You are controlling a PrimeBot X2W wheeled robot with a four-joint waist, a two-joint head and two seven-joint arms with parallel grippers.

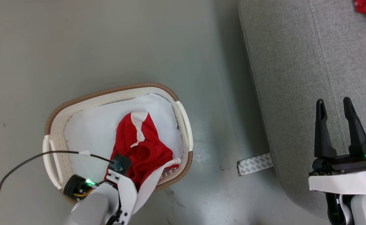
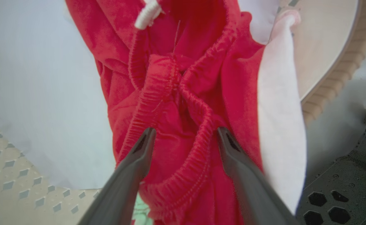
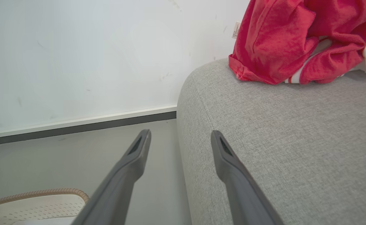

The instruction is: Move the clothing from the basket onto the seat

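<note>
Below, on grey floor (image 1: 108, 47) beside the sofa (image 1: 295, 78), my left jaws gape around clothing (image 1: 139, 150) in the basket (image 1: 108, 93), right jaws released.

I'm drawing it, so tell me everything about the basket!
The basket is oval cream plastic with holes in its walls, a brown rim and side handles. It stands on the floor, left of the sofa. A white cloth lines it; red clothing lies inside, partly over the rim. The left hand reaches in.
</note>
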